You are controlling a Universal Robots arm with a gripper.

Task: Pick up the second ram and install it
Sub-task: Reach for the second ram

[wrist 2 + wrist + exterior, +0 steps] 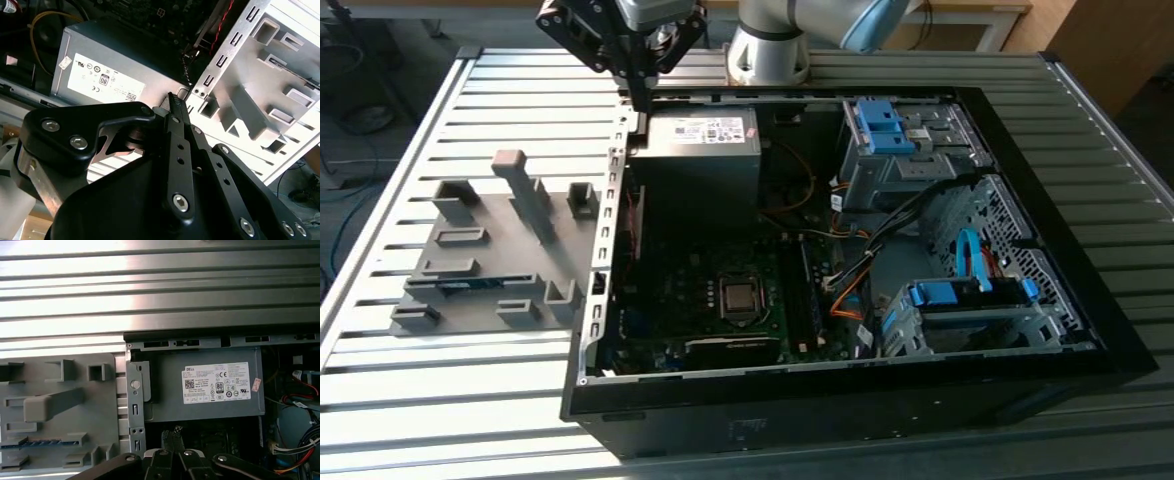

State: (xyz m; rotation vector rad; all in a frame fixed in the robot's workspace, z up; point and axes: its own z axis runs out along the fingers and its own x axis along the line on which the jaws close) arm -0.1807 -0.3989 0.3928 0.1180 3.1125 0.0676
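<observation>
— Workshop, or what?
— Looks more like a robotics lab / test cell. Slatted metal table (400,400), robot arm (767,45) standing at its far edge, gripper (640,98) hanging over the work.
— And the work?
— Desktop PC case (1107,340) lying open, mobo and PSU exposed, w/ a grey plastic parts holder (494,250) beside it.

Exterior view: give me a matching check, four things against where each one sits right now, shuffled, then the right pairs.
1. second ram
2. hand
3. power supply
4. holder tray

A. inside the case, white label facing up
B. on the slatted table, at the exterior view's left of the case
C. lying in a slot of the holder tray
D. held above the case, close to the power supply

Pairs: 1-C, 2-D, 3-A, 4-B.
</observation>
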